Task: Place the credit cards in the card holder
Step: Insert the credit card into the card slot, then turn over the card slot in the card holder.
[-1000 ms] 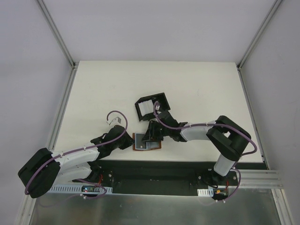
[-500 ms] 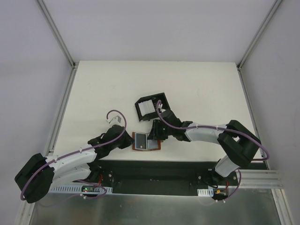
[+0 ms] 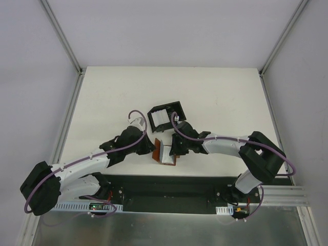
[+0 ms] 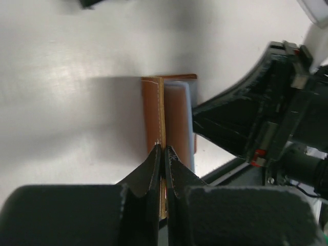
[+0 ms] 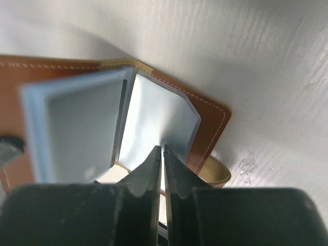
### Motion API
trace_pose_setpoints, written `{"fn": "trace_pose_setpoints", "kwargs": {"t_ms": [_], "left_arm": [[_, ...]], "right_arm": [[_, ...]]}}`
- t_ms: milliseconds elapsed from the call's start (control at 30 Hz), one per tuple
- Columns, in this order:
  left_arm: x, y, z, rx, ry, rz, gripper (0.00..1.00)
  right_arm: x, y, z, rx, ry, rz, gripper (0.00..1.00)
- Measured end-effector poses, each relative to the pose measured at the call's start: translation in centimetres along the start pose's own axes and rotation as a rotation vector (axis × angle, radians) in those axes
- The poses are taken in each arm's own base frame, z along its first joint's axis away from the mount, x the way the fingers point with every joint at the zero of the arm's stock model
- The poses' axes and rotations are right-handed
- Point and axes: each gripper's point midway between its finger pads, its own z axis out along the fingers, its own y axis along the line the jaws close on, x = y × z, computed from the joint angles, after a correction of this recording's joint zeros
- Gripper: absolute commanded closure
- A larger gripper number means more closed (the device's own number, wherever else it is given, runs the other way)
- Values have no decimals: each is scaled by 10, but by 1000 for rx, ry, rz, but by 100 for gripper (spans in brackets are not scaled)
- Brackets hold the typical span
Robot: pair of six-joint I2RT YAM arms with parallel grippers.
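I find no text, number or brand that I can read: the credit cards (image 5: 154,120) show plain pale faces, the brown wallet (image 4: 151,113) shows only stitching, and the card holder (image 3: 177,108) is plain black.

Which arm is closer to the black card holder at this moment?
Right. The right gripper pinches a credit card in the wallet, its wrist just below the card holder. The left gripper grips the wallet's flap, farther to the lower left.
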Motion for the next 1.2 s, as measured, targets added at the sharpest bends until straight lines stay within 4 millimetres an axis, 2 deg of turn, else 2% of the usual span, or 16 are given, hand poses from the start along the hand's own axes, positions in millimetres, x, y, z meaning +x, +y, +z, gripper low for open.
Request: {"fn": "trace_pose_setpoints", "kwargs": {"t_ms": [167, 333, 533, 633, 767, 867, 1200], "left_arm": [[9, -31, 12, 76, 90, 67, 100], [13, -35, 19, 87, 106, 58, 100], [8, -12, 10, 16, 23, -12, 100], [9, 7, 6, -40, -17, -48, 100], [26, 42, 7, -156, 6, -89, 100], [35, 58, 7, -210, 21, -112, 100], [37, 63, 9, -239, 11, -174, 100]], "right_arm": [[0, -1, 0, 9, 2, 0, 93], [-2, -3, -1, 23, -10, -4, 93], [-11, -19, -13, 104, -61, -23, 92], [-16, -22, -19, 119, -83, -27, 92], [-17, -25, -19, 125, -81, -27, 91], [-17, -25, -20, 126, -81, -27, 89], [-19, -6, -32, 44, -89, -37, 88]]}}
